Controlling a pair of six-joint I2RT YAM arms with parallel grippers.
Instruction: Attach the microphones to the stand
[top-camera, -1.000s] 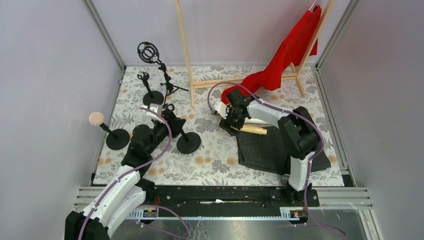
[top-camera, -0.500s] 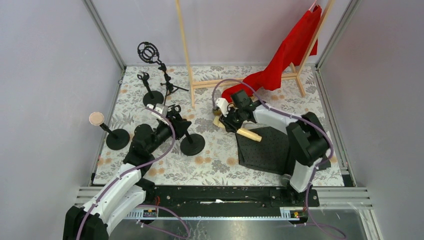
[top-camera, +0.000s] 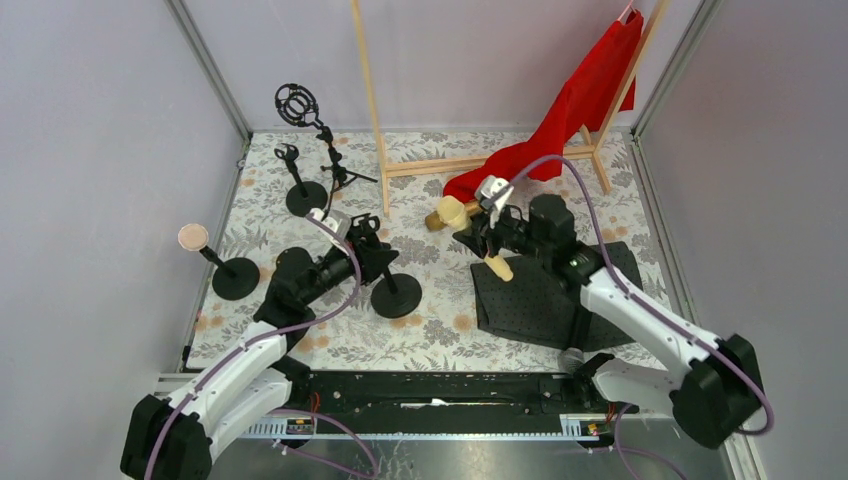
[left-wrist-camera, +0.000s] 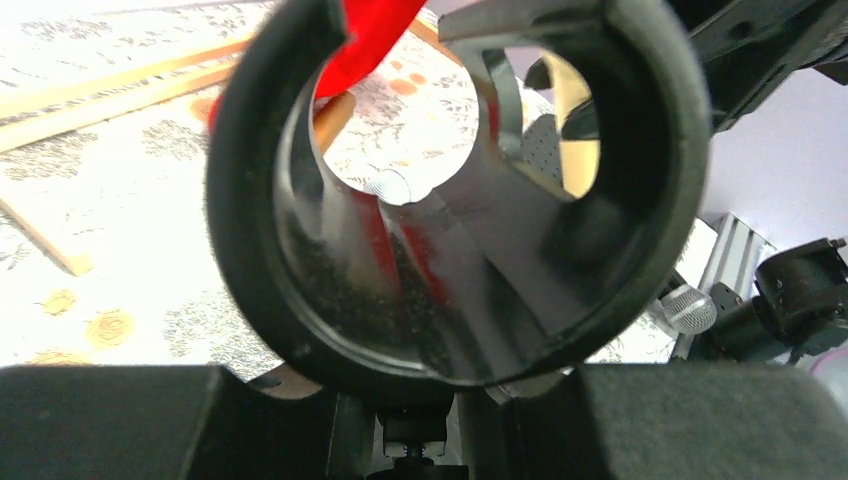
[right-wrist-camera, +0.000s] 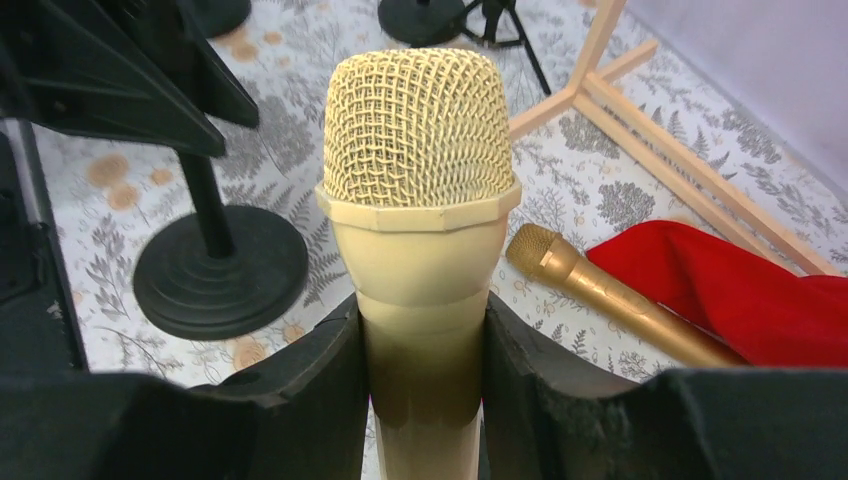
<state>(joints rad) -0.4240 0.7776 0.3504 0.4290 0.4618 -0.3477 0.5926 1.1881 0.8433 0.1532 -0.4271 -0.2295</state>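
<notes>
My right gripper (top-camera: 483, 240) (right-wrist-camera: 425, 350) is shut on the pale yellow microphone (top-camera: 452, 212) (right-wrist-camera: 418, 190) and holds it off the table, head toward the left. The gold microphone (right-wrist-camera: 600, 295) lies on the cloth-covered table below it, its tail under the red cloth. My left gripper (top-camera: 362, 240) (left-wrist-camera: 425, 400) is shut on the neck of a black stand's ring clip (left-wrist-camera: 250, 250). That stand's round base (top-camera: 397, 297) (right-wrist-camera: 220, 270) sits just right of it. A pink head (top-camera: 192, 237) tops a stand at the far left. A silver mesh microphone head (left-wrist-camera: 688, 308) (top-camera: 570, 357) shows by the right arm's base.
A black mat (top-camera: 560, 300) lies under the right arm. A wooden rack (top-camera: 372, 110) with the red cloth (top-camera: 570, 110) stands at the back. A small stand (top-camera: 300, 190) and a shock-mount tripod (top-camera: 298, 103) stand at the back left.
My right gripper has lifted the yellow microphone off the mat and tilted its head up. My left gripper has shifted right, and the stand's base has moved right with it.
</notes>
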